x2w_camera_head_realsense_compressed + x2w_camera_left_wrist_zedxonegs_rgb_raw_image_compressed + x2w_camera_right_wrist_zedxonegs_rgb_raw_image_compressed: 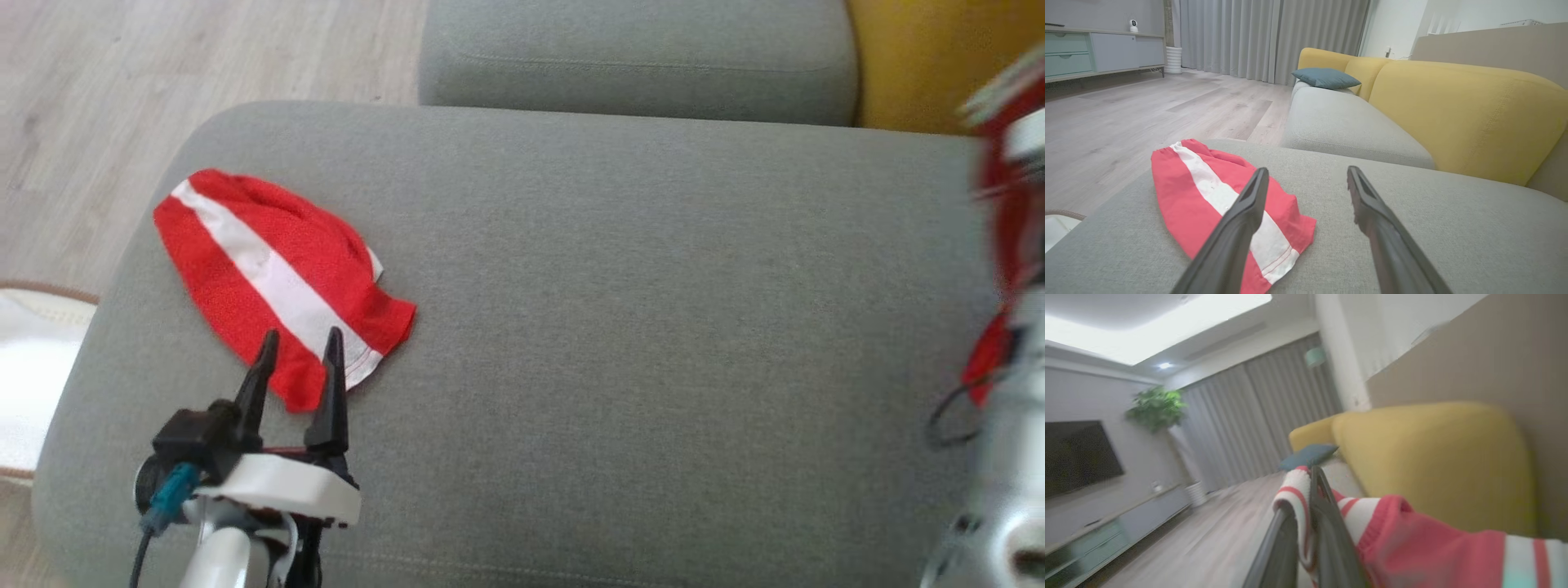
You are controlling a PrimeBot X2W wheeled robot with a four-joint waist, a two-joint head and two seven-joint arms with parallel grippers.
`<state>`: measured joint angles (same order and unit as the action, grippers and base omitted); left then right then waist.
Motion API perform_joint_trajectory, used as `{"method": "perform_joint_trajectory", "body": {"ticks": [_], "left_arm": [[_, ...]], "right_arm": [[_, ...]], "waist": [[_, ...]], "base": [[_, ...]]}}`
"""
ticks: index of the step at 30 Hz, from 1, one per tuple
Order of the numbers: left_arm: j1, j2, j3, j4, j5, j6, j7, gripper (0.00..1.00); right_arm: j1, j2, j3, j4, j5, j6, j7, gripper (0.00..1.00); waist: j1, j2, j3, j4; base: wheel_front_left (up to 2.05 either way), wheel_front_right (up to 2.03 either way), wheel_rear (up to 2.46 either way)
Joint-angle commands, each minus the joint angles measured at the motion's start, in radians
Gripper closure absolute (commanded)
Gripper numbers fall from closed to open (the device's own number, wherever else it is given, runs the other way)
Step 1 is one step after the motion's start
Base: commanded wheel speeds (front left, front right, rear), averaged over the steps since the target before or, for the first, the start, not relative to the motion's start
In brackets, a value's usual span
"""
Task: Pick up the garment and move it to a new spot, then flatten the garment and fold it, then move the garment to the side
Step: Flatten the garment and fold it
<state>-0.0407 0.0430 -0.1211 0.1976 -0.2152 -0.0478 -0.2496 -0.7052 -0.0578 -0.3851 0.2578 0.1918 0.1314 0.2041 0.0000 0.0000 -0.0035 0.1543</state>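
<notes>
My right gripper (1312, 473) is shut on the garment (1412, 539), a red knit with white-striped ribbed edges, and holds it up in the air before the yellow backrest. In the head view that garment (1002, 196) shows as a red blur hanging along my right arm (1012, 457) at the right edge. My left gripper (298, 343) stands open and holds nothing, well above the grey seat cushion (653, 327). Its fingertips hover over the near end of a red cloth with a white band (269, 269), which lies flat at the cushion's left. In the left wrist view the left gripper (1306, 171) has this red cloth (1208, 196) under its left finger.
A second grey seat cushion (637, 57) lies beyond the first. Yellow backrests (1466, 118) run along the right, with a blue pillow (1325, 77) at the far end. Wooden floor (90, 106) lies to the left, with a white basket (33, 367) beside the cushion.
</notes>
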Motion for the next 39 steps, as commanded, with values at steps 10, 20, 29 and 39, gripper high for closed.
{"method": "perform_joint_trajectory", "body": {"ticks": [10, 20, 29, 39], "left_arm": [[-0.050, 0.007, -0.033, -0.018, -0.040, 0.015, -0.012, 0.00], [-0.059, 0.007, -0.073, 0.002, -0.057, 0.030, -0.012, 0.00], [-0.057, 0.007, -0.042, -0.003, -0.050, 0.034, -0.012, 0.00], [-0.045, 0.007, -0.011, -0.015, -0.059, 0.040, -0.012, 0.00]], "right_arm": [[0.151, 0.007, 0.529, 0.285, 0.358, -0.001, -0.176, 1.00], [0.077, 0.007, 0.964, 0.535, 0.628, -0.001, -0.348, 0.00], [0.029, 0.008, 1.085, 0.624, 0.682, -0.001, -0.407, 0.00], [-0.012, 0.008, 1.093, 0.769, 0.617, -0.001, -0.370, 0.00]], "waist": [[0.0000, 0.0000, 0.023, 0.088], [0.0000, 0.0000, 0.028, 0.138], [0.0000, 0.0000, 0.009, 0.051], [0.0000, 0.0000, -0.025, -0.078]], "base": [[0.00, 0.00, 0.00], [0.00, 0.00, 0.00], [0.00, 0.00, 0.00], [0.00, 0.00, 0.00]]}}
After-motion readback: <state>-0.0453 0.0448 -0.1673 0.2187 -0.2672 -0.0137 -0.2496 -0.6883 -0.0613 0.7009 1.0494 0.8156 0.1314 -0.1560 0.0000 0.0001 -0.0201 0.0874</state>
